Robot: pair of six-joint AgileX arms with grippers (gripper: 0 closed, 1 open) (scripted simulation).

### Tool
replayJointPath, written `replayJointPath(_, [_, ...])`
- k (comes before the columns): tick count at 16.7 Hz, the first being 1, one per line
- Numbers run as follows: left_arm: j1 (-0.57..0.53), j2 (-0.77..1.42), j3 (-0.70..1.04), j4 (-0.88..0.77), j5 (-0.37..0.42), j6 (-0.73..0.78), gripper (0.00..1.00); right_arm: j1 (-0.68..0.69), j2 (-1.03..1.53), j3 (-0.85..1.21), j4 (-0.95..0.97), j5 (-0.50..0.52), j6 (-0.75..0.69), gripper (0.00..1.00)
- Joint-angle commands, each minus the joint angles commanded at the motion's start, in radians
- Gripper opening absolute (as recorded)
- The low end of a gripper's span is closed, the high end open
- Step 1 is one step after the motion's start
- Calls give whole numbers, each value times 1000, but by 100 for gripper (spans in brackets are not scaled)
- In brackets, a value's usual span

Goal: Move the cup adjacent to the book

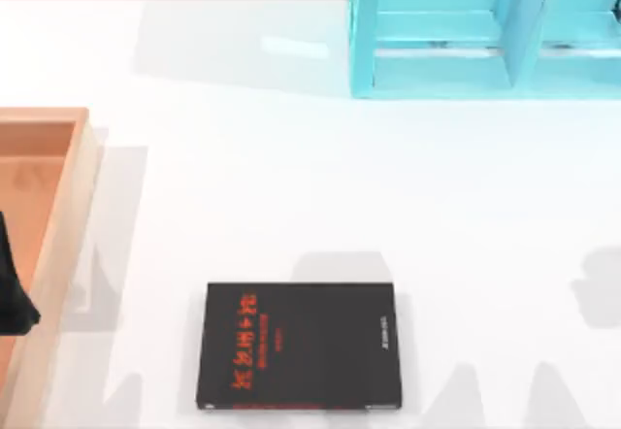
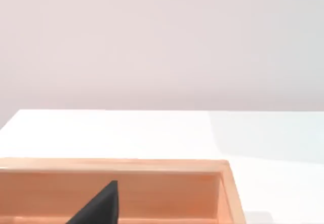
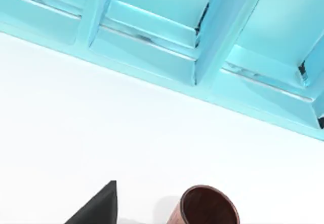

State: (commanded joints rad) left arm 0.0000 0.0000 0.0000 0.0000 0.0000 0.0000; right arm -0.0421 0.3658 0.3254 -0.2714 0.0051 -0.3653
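White tabletop (image 1: 291, 196) carries a wooden tray (image 1: 68, 215) at the frame's left edge, where the left gripper (image 1: 12, 293) sits, jaws unreadable; the book (image 1: 299, 346) lies bottom centre, a turquoise shelf (image 1: 485, 31) upper right; the cup (image 3: 205, 209) stands upright beside the right gripper (image 3: 96, 206), its jaws likewise unreadable

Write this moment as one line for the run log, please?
cup: upright on table, near right gripper | book: flat, front of table | left gripper: over wooden tray | step: cup not yet beside book
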Motion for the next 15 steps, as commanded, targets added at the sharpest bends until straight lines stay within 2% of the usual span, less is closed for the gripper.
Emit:
replayJointPath(9, [0, 0, 0, 0, 0, 0, 100, -70, 794, 657, -563, -12, -766, 100])
replayJointPath(15, [0, 0, 0, 0, 0, 0, 100, -129, 1220, 1021, -869, 4, -1169, 100])
